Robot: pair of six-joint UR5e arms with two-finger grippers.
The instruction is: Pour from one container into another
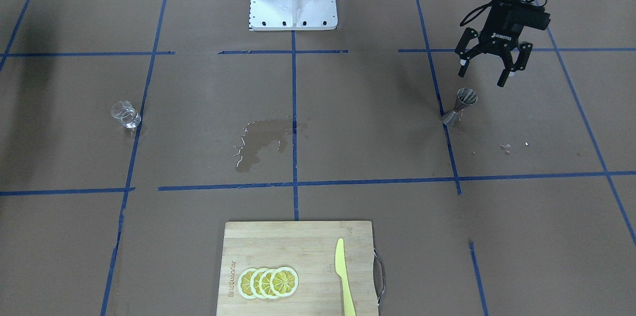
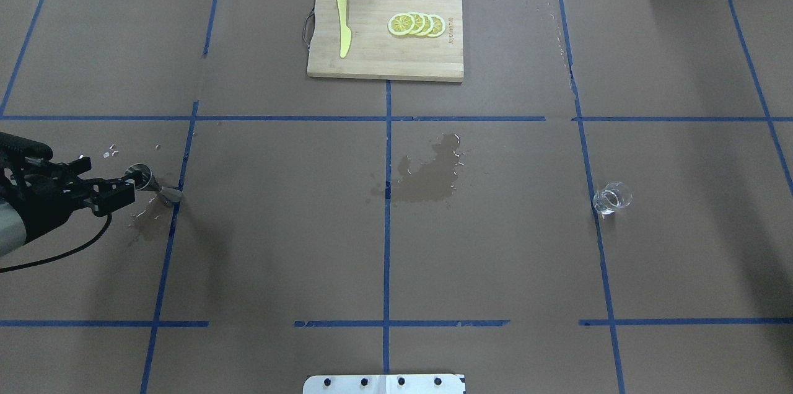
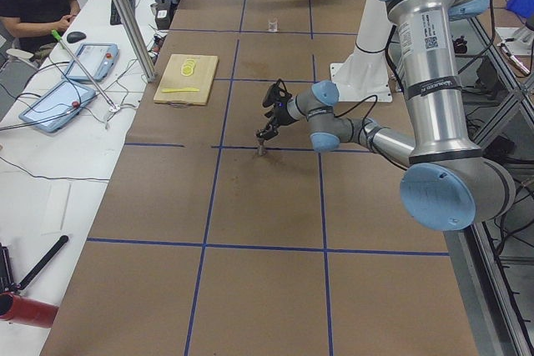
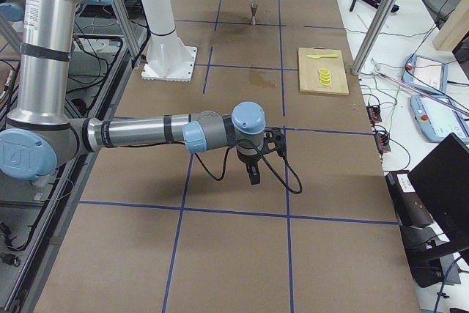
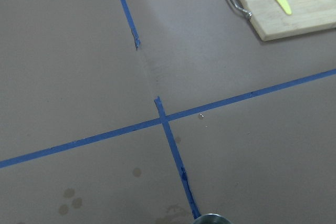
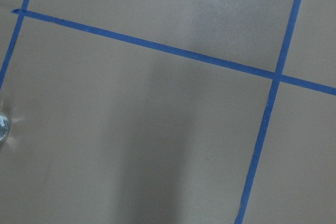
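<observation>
The clear glass cup (image 1: 125, 114) (image 2: 612, 197) stands upright on the brown table on my right side, alone, far from my left gripper. On my left side stands the small steel jigger (image 1: 459, 106) (image 2: 155, 184), upright beside a blue tape line. My left gripper (image 1: 483, 77) (image 2: 127, 188) hangs open just above and behind the jigger, with nothing between its fingers. The jigger's rim (image 5: 210, 219) peeks in at the bottom of the left wrist view. My right gripper (image 4: 253, 174) shows only in the exterior right view, low over the table, and it is open.
A wet spill (image 1: 261, 139) darkens the table's centre, and smaller wet marks (image 2: 145, 220) lie by the jigger. A wooden cutting board (image 1: 298, 236) with lemon slices (image 1: 268, 282) and a yellow knife (image 1: 344, 276) sits at the far edge. The white robot base (image 1: 293, 3) stands at the table's edge.
</observation>
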